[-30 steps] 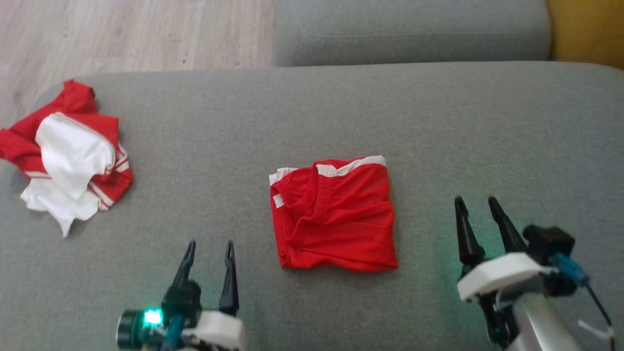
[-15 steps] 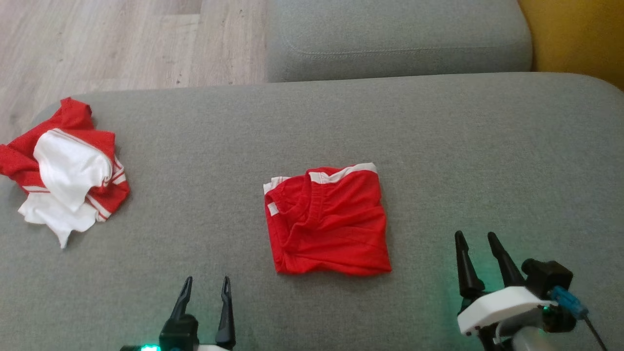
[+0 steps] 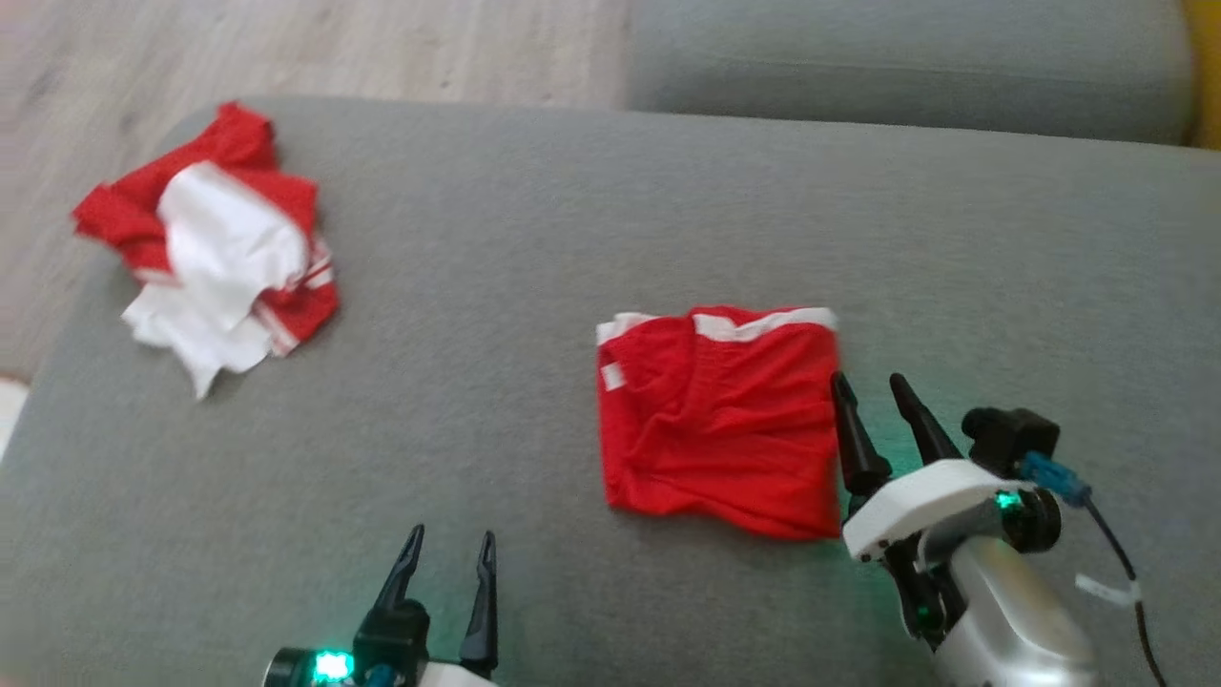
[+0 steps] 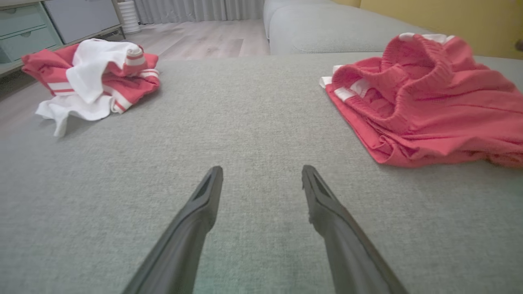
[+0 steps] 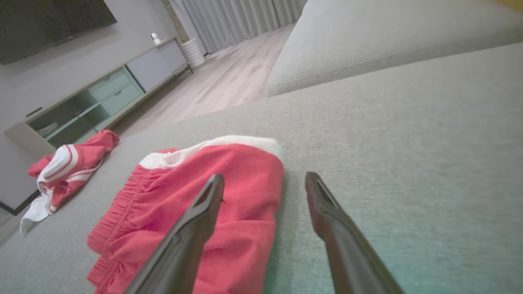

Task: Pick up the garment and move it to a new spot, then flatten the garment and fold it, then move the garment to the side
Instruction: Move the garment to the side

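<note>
Just right of the folded garment [image 3: 720, 420], which lies on the sofa [image 3: 572, 210], the right gripper [image 3: 867, 380] stands wide astride its edge (left gripper [image 3: 453, 534], wide too, sits near its lower left). Best pinch every layer, low, so the fold holds.

head view overhead, wrist views low, sharing folded garment [image 3: 720, 420]

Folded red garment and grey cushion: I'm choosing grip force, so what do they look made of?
Folded red garment: soft, matte knit fabric, judging by the ribbed texture and limp creases; possibly cotton or a blend, though the fibre cannot be told. Grey cushion: matte woven upholstery cloth, judging by its fine, even weave grain.
</note>
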